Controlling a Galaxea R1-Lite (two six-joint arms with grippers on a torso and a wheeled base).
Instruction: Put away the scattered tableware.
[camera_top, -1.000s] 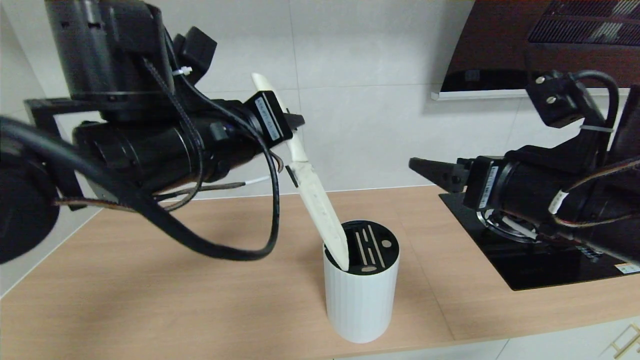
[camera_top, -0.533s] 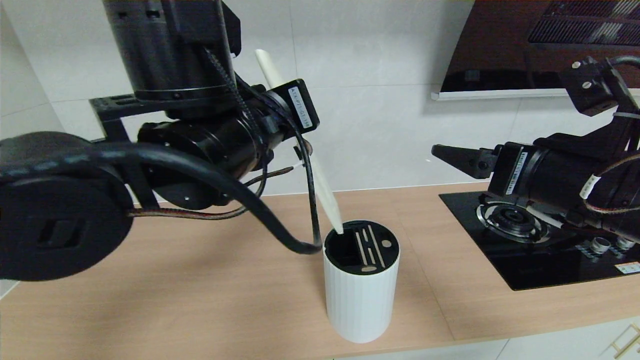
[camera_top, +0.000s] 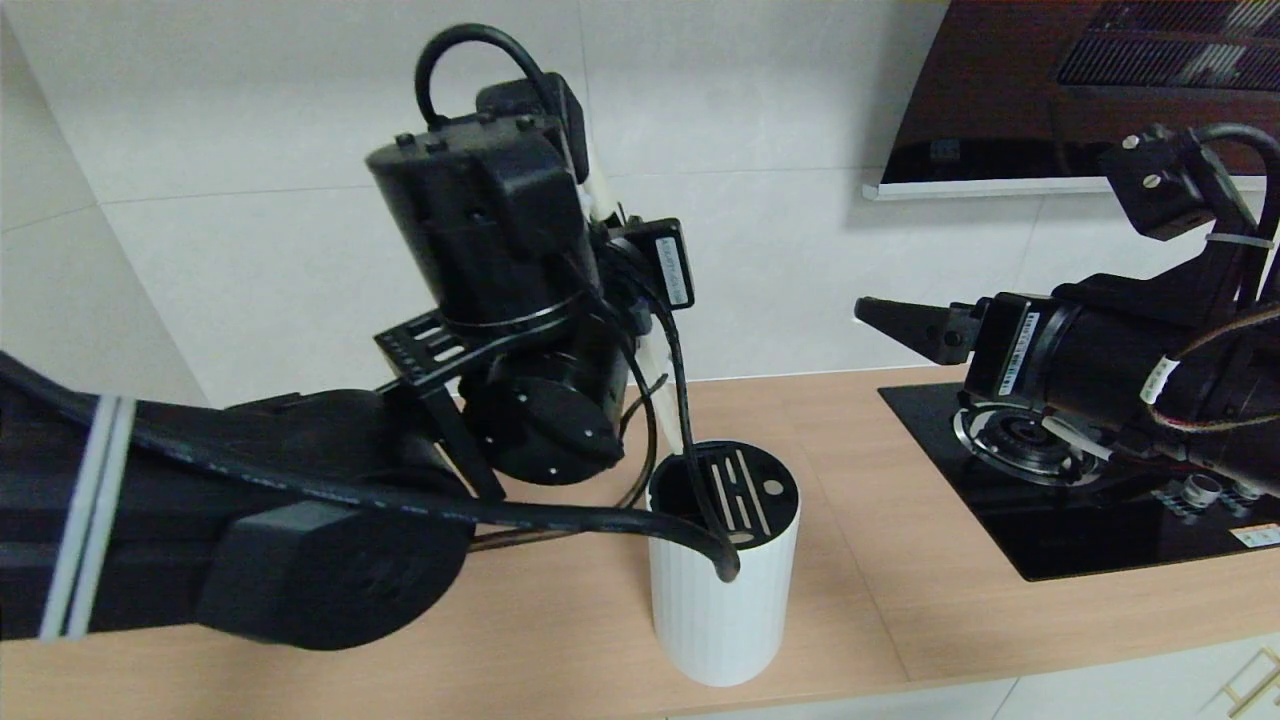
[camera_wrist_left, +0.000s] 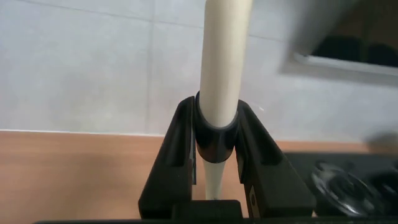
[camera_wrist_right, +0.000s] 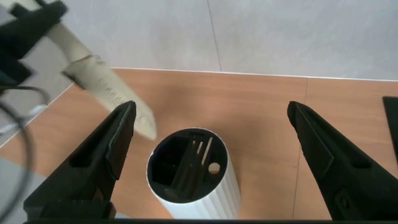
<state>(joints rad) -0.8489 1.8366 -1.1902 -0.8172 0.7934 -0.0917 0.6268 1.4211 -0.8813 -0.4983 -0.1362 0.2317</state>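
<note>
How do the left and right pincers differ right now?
The left pincer is shut on the knife; the right pincer is open and empty. The left pincer holds the knife close to the holder; the right pincer hangs farther off, by the stove. Both are black.

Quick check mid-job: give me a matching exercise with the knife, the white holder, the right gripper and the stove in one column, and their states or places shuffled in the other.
Things
1. knife
2. white holder
3. right gripper
4. stove

States or places
A. open, holding nothing
B. standing upright on the wooden counter
C. clamped in the left gripper
D. black, set into the counter on the robot's right

Pairs: 1-C, 2-B, 3-A, 4-D
</note>
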